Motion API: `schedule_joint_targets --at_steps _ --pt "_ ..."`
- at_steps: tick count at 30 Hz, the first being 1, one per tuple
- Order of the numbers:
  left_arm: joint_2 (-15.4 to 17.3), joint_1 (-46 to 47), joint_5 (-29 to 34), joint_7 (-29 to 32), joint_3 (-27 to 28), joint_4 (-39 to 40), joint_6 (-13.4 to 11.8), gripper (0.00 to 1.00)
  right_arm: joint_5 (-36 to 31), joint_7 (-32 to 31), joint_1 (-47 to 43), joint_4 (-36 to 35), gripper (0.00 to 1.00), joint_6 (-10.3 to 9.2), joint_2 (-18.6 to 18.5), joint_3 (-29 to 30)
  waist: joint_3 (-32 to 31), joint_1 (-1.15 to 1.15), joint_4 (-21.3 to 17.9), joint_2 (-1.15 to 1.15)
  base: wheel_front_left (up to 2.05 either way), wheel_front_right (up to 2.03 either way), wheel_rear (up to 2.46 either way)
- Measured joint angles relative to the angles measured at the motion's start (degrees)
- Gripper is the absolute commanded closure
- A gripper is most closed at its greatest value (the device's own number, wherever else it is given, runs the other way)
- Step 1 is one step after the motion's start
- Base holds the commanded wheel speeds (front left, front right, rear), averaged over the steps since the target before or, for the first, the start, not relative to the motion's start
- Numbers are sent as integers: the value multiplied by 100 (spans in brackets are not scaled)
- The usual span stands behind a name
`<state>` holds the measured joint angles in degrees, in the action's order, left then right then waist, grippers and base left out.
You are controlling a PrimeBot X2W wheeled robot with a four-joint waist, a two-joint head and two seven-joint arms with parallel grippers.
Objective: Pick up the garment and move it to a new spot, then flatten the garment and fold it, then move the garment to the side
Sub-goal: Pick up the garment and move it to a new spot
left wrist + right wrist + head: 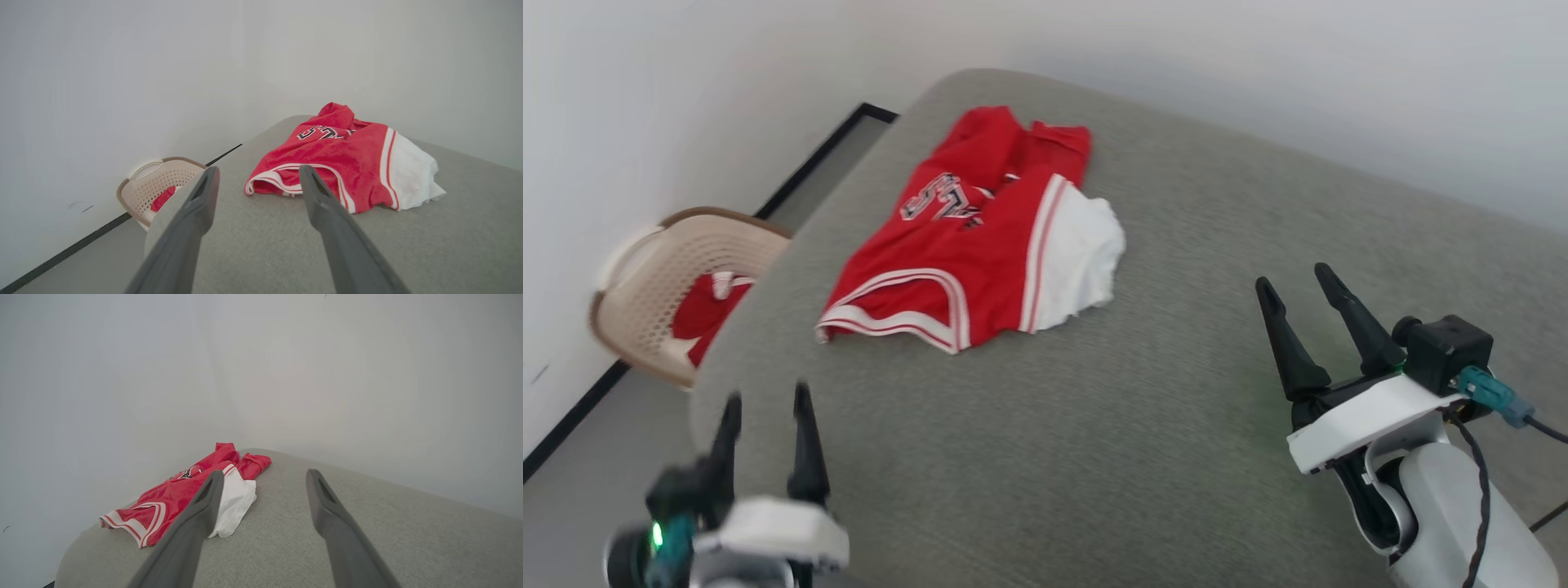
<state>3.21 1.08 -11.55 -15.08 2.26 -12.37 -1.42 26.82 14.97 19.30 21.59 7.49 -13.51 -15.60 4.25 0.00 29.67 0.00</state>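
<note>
The left gripper (766,396) sits low at the near left, just over the near-left edge of the grey cushion (1094,425). Its two dark fingers point away toward the far side, spread apart with nothing between them. The right gripper (1293,278) stands well to the right on a pale forearm (1445,506) that rises from the near-right corner. Its two fingers lean toward the far left, likewise parted and empty, and a black cable with a teal plug (1490,396) hangs off the wrist. Neither gripper touches cloth. One garment (956,245) lies crumpled on the far left part of the cushion, well apart from the right gripper and nearer the left one. Its long axis runs diagonally from near left to far right. A white-and-red striped edge faces the near left, the bunched red end points to the far side, and black white-outlined characters show on the far half. One white sleeve (1074,253) spreads out to its right. Beyond the cushion's left edge, one beige perforated basket (645,278) stands on the floor against the white wall, with red cloth (707,314) inside.
</note>
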Motion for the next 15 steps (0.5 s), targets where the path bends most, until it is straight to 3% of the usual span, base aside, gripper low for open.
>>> schedule_joint_targets --at_steps 7,11,15 --pt "541 1453 245 181 -158 -883 488 0 -8 1 85 -80 0 0 -158 -20 300 0 -559 0 0 0 0" --pt "894 2529 67 1104 -200 -1618 695 0 5 1 267 -163 0 0 -210 24 593 0 -939 0 0 0 0" --pt "1316 3136 -208 2553 -450 -2362 849 0 58 1 307 -209 0 0 -202 108 861 0 -1377 0 0 0 0"
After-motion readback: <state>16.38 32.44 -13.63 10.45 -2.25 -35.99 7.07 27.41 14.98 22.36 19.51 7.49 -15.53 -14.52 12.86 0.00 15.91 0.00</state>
